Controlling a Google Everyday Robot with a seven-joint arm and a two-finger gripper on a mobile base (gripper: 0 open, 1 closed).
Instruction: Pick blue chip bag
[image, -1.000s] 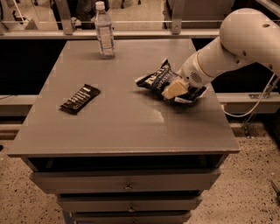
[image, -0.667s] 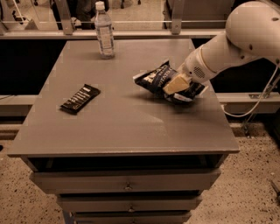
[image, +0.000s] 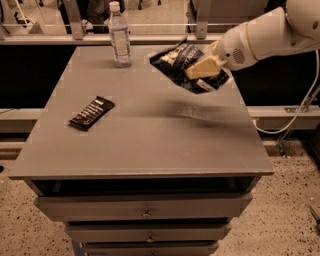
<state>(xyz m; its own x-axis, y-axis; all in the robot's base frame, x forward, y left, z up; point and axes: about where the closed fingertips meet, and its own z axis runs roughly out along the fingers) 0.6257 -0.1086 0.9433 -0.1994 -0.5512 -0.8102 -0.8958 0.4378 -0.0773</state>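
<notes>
The blue chip bag (image: 176, 61) is a crinkled dark navy foil bag with white lettering. It hangs in the air above the right rear part of the grey table (image: 145, 135), with its shadow on the tabletop below. My gripper (image: 202, 67) comes in from the right on a white arm and is shut on the bag's right side. A tan finger (image: 201, 66) lies across the bag.
A clear water bottle (image: 119, 35) stands at the table's back, left of centre. A flat black bar wrapper (image: 92, 112) lies on the left part of the table. Drawers sit below the tabletop. A cable hangs at the right.
The gripper has lifted the chip bag off the tabletop; the bag and the arm have moved up and away from the surface.
</notes>
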